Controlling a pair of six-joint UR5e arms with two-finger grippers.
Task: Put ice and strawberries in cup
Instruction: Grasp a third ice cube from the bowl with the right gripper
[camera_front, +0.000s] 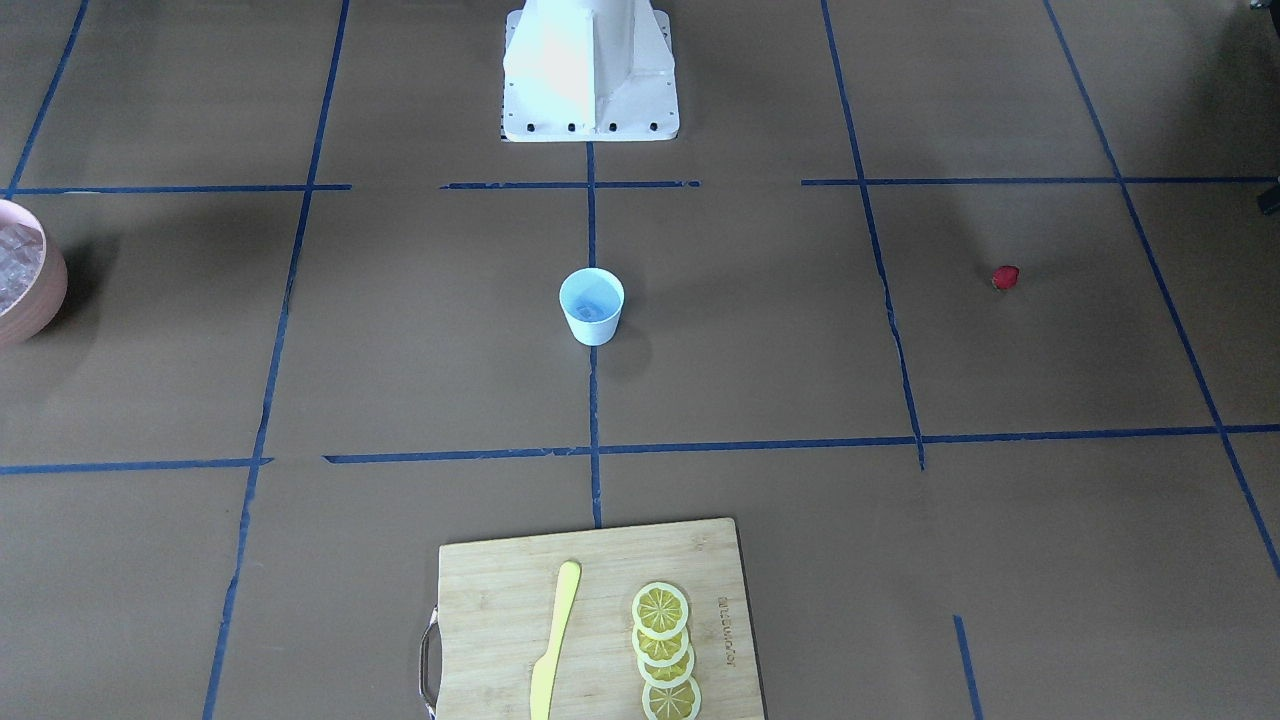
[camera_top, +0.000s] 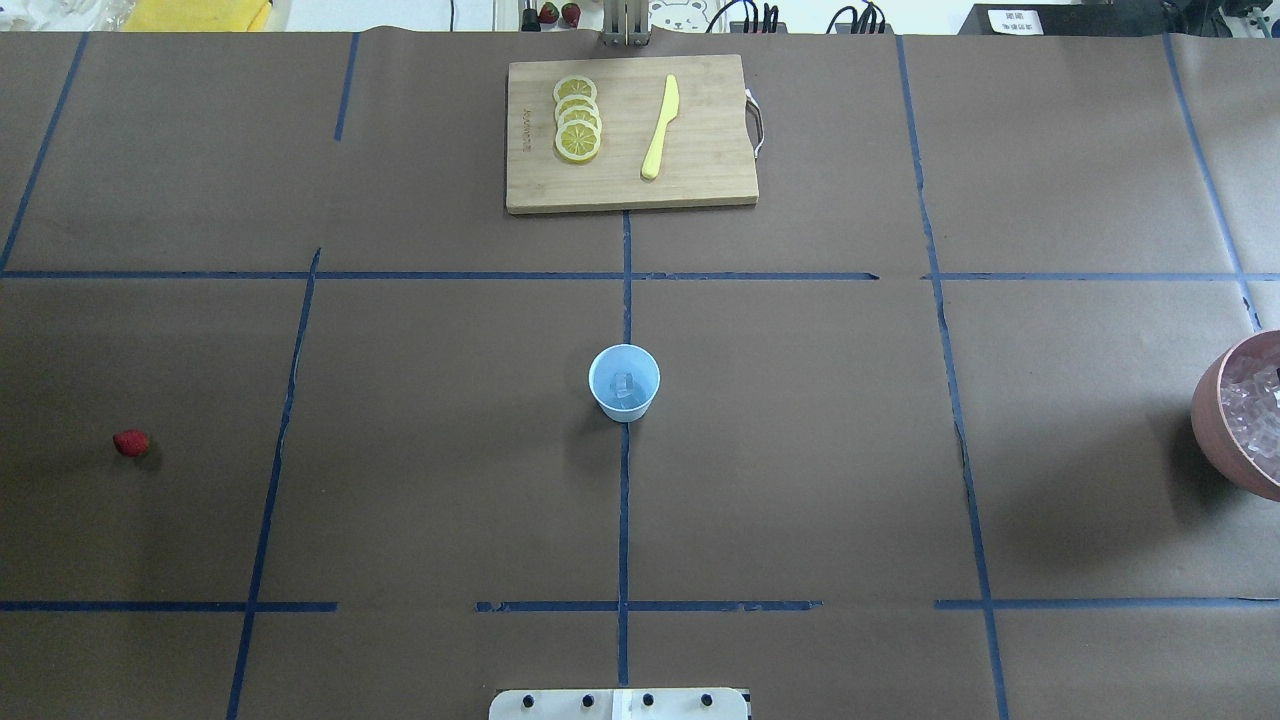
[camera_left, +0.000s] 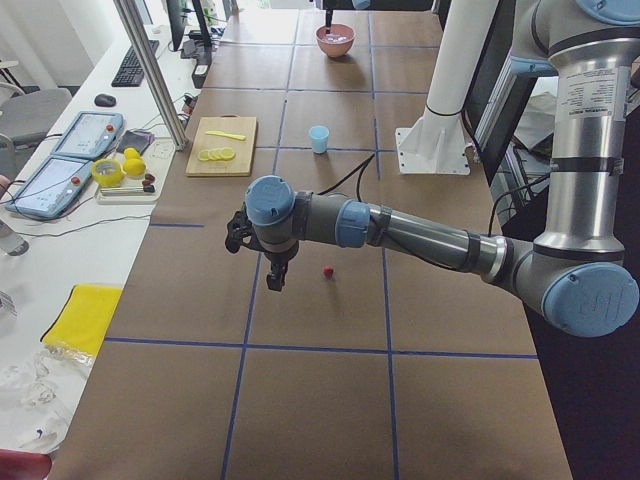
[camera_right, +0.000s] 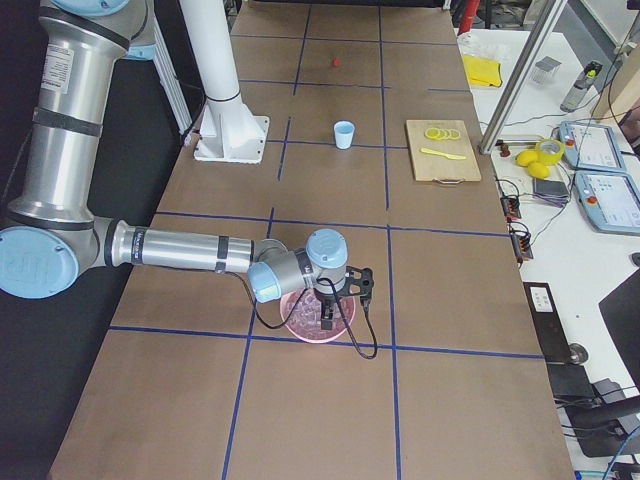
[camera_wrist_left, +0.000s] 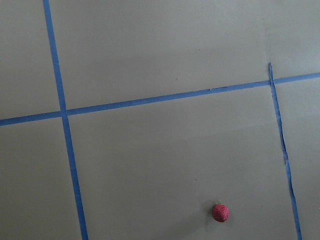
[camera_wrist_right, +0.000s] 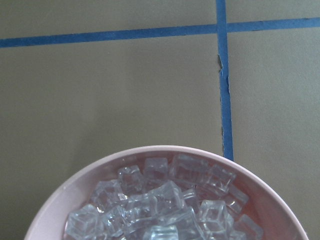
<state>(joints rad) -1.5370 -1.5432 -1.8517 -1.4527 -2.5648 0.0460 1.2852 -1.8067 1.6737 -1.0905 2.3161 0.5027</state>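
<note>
The pale-blue cup (camera_top: 624, 382) stands at the table's middle with a clear ice cube (camera_top: 626, 386) inside; it also shows in the front view (camera_front: 591, 306). More ice (camera_wrist_right: 160, 207) fills the pink bowl (camera_wrist_right: 165, 149) at the robot's right. The strawberry (camera_top: 131, 442) lies alone on the robot's left and shows low in the left wrist view (camera_wrist_left: 220, 212). My left gripper (camera_left: 275, 278) hangs above the table beside the strawberry (camera_left: 327, 271). My right gripper (camera_right: 328, 320) points down into the bowl (camera_right: 300, 322). I cannot tell whether either is open or shut.
A wooden cutting board (camera_top: 700, 160) with lemon slices (camera_top: 577, 132) and a yellow knife (camera_top: 660, 127) lies at the far edge. The robot's white base (camera_front: 590, 70) stands behind the cup. Blue tape lines cross the brown table cover.
</note>
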